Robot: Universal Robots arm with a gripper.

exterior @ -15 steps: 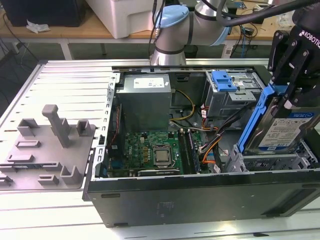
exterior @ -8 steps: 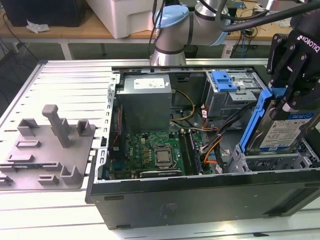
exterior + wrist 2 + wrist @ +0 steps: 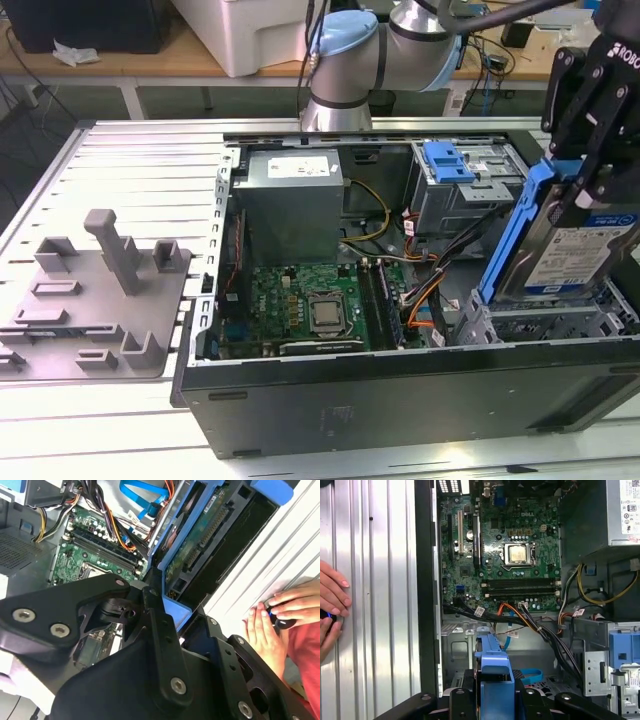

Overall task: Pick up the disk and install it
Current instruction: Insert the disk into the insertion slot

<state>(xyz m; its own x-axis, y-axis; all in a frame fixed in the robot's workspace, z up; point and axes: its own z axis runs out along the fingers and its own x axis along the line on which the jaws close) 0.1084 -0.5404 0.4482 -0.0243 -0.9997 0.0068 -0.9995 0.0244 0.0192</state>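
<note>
At three o'clock in the exterior view, the gripper (image 3: 590, 188) pinches the tilted disk (image 3: 580, 255) by its top edge, lower edge beside the drive bay (image 3: 560, 325).

The silver aluminium table with long parallel slots (image 3: 130, 160) carries everything here. Directly on it lies the open black and grey metal desktop computer case (image 3: 400, 405), on its side, toward the exterior view's right. Just beside the case, toward the exterior view's left, is a flat grey plastic fixture plate with upright blocks (image 3: 95, 300). In the first wrist view a person's hand (image 3: 331, 595) rests on the table near the case wall
</note>
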